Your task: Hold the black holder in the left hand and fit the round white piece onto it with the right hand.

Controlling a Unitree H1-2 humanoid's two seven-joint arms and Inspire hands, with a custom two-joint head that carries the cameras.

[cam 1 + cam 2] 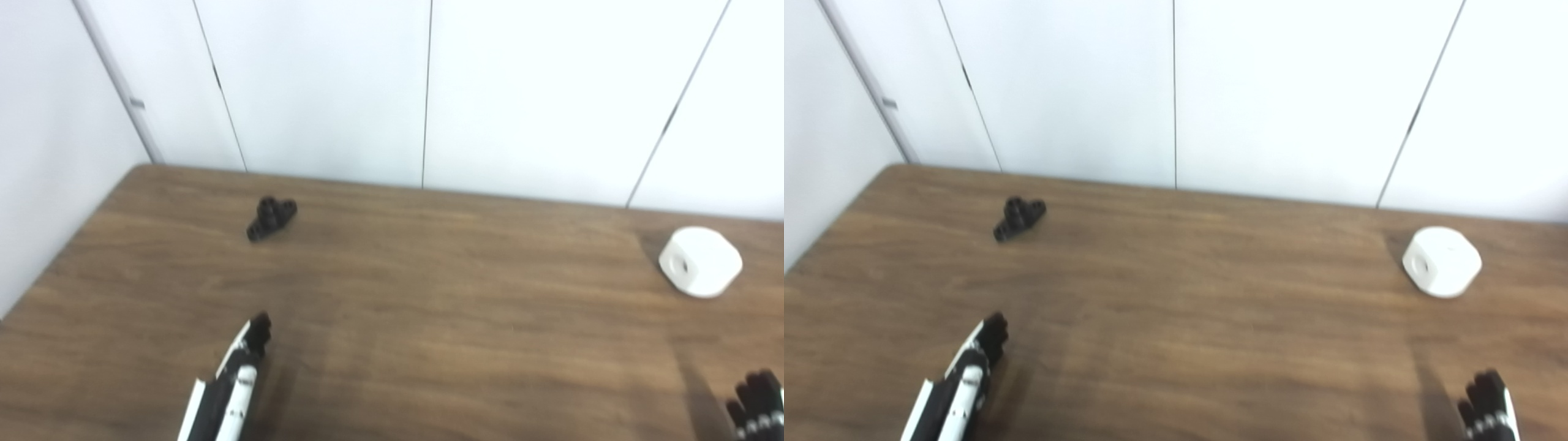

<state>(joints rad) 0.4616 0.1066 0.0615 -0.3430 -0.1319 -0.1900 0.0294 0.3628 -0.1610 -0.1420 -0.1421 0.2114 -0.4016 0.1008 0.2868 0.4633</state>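
Note:
The black holder (271, 217) lies on the wooden table (429, 294), far left, close to the back edge. The round white piece (700, 261) rests on the table at the far right, showing a small hole in its side. My left hand (236, 380) comes up from the bottom left with its fingers stretched forward, holding nothing, well short of the holder. Only the fingertips (1488, 398) of my right hand (756, 404) show at the bottom right corner; they are apart and empty, nearer to me than the white piece.
White wall panels (429, 92) stand right behind the table's back edge, and a wall runs along its left edge. The brown tabletop spreads between the two hands.

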